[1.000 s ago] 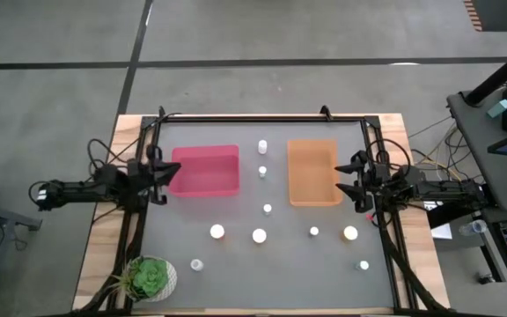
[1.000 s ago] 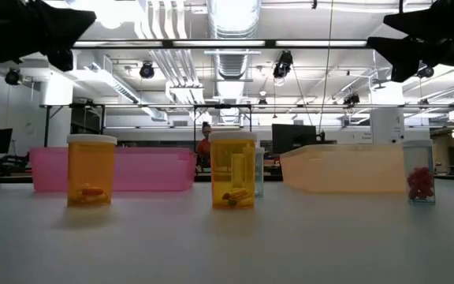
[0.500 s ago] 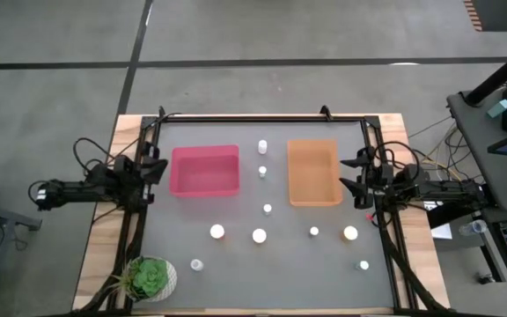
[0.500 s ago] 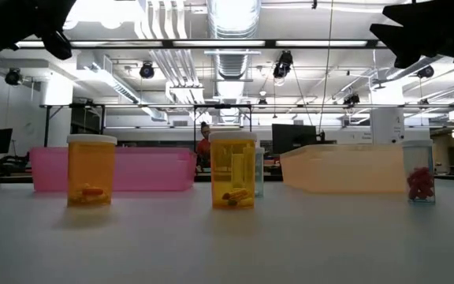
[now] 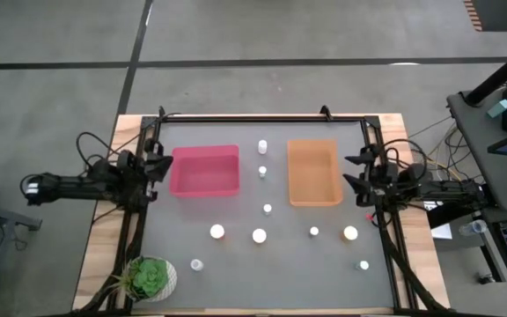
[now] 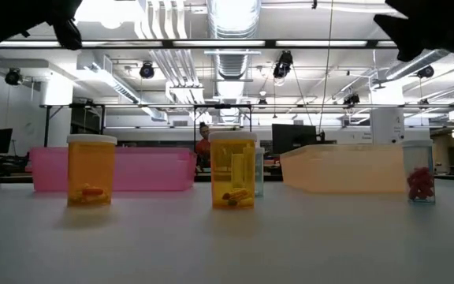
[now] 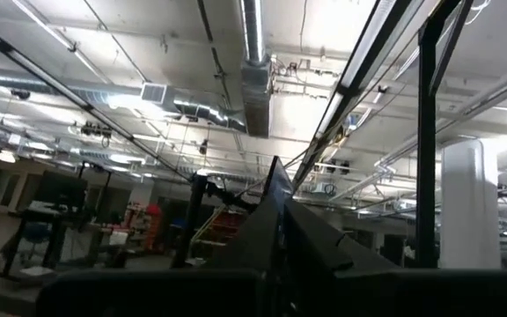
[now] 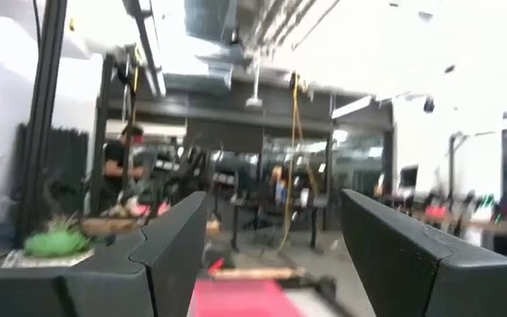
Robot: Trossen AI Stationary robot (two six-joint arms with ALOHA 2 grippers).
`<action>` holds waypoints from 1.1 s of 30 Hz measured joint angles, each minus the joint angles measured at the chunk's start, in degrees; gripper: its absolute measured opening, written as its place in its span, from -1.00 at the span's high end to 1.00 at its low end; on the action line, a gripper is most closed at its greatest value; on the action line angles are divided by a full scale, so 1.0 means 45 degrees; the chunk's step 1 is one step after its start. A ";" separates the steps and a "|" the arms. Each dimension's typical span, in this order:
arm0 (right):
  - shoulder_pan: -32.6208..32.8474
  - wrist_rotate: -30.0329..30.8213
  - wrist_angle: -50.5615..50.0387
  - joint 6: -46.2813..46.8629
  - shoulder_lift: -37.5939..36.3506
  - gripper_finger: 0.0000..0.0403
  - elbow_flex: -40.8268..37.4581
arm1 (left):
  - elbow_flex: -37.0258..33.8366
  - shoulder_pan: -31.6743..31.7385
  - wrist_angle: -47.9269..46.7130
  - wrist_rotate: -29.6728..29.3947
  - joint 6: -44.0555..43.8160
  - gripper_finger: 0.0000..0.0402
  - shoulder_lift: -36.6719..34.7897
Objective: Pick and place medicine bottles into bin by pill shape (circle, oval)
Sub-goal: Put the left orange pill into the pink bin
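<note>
Two bins (image 5: 205,171) on grey table (image 5: 236,255), workshop beyond.

Robotics lab/workshop: exposed ceiling ducts (image 6: 228,20), strip lights, concrete floor (image 5: 236,53), desks w/ monitors (image 6: 293,139), framed test surface (image 5: 262,255).

Overhead view straight down, low view level across table (image 6: 227,237), wrist views roomward

I see a pink-magenta bin (image 5: 205,171) beside my black left gripper (image 5: 158,165), a pale orange bin (image 5: 312,172) by the black right gripper (image 5: 356,169), white-capped amber bottles (image 6: 91,170) on grey table (image 5: 236,255).
</note>
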 joint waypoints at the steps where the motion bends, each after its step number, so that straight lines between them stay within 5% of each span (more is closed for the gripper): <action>1: 0.0004 0.0000 0.0290 -0.0247 0.0000 -0.24 0.0000 | 0.0216 0.0000 0.0012 -0.0001 -0.0208 0.97 0.0317; 17: 0.0000 -0.0019 0.1990 -0.2470 0.0044 -0.24 0.0131 | 0.5002 0.0000 -0.0605 -0.0086 -0.1191 0.97 0.5511; 28: 0.0000 -0.0019 0.2045 -0.2609 0.0019 -0.24 0.0131 | 1.1402 0.0005 -0.9719 -0.1637 -0.3406 0.97 0.8454; 33: 0.0001 -0.0012 0.2017 -0.2959 0.0015 -0.24 0.0131 | 1.3748 -0.0116 -1.3344 -0.1494 -0.6856 0.97 0.9776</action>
